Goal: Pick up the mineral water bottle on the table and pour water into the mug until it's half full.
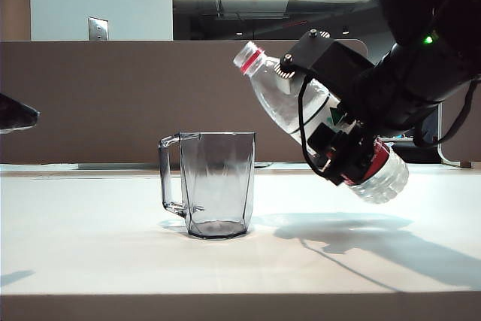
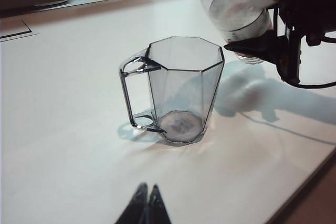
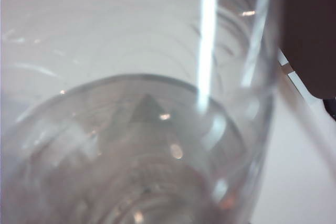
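Note:
The mineral water bottle [image 1: 289,107] hangs tilted above the table [image 1: 90,238], its red-ringed neck up and to the left, just right of the mug's rim. My right gripper [image 1: 342,148] is shut on its labelled lower half. Water fills much of the bottle. The clear grey faceted mug [image 1: 216,186] stands upright, handle to the left, and looks empty. In the left wrist view the mug [image 2: 181,85] is ahead of my left gripper [image 2: 148,191], which is shut on nothing, with the bottle [image 2: 231,9] behind it. The bottle's wall [image 3: 131,129] fills the right wrist view and hides the fingers.
A brown partition [image 1: 113,95] runs behind the table. The right arm's black cable [image 1: 302,122] loops beside the bottle. My left arm's tip [image 1: 15,113] shows at the far left edge. The table's front edge [image 2: 315,182] is near the left gripper.

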### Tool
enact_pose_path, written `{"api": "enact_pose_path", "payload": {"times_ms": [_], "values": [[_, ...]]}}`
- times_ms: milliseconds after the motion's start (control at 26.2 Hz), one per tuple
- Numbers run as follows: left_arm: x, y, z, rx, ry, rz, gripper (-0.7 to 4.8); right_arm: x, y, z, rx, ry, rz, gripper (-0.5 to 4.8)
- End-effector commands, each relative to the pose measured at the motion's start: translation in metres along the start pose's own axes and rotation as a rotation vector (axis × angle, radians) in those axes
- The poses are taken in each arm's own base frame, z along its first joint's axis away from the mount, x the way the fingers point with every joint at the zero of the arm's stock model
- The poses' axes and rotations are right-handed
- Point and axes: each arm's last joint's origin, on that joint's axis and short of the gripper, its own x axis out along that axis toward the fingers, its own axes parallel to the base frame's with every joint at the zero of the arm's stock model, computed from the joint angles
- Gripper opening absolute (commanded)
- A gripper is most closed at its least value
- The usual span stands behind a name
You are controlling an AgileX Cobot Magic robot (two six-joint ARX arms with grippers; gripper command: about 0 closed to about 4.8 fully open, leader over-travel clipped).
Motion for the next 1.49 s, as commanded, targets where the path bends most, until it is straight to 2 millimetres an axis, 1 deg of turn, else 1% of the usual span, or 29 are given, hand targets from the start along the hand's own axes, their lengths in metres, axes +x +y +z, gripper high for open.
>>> {"api": "enact_pose_path", "payload": {"times_ms": [38, 191, 381, 648, 686, 992, 1144, 1335, 1487], "values": [[0.000, 0.000, 0.002, 0.000, -0.015, 0.000, -0.05, -0.001, -0.003, 0.005, -0.083, -0.015, -0.023, 3.15], [0.000, 0.000, 0.002, 0.000, -0.015, 0.000, -0.05, -0.002, -0.002, 0.005, -0.190, 0.028, -0.063, 3.15], [0.000, 0.000, 0.002, 0.000, -0.015, 0.000, -0.05, -0.002, -0.004, 0.006, -0.259, 0.045, -0.102, 3.15], [0.000, 0.000, 0.002, 0.000, -0.015, 0.000, -0.05, -0.003, -0.010, 0.011, -0.379, 0.031, -0.175, 3.20], [0.000, 0.000, 0.002, 0.000, -0.015, 0.000, -0.05, -0.004, -0.011, 0.012, -0.403, 0.033, -0.183, 3.28], [0.000, 0.000, 0.002, 0.000, -0.016, 0.000, -0.05, -0.007, -0.015, 0.014, -0.494, 0.041, -0.206, 3.28], [0.000, 0.000, 0.002, 0.000, -0.015, 0.000, -0.05, -0.008, -0.017, 0.015, -0.544, 0.079, -0.246, 3.28], [0.000, 0.000, 0.002, 0.000, -0.015, 0.000, -0.05, -0.009, -0.021, 0.019, -0.553, 0.057, -0.301, 3.28], [0.000, 0.000, 0.002, 0.000, -0.015, 0.000, -0.05, -0.010, -0.020, 0.021, -0.578, 0.053, -0.298, 3.28]]}}
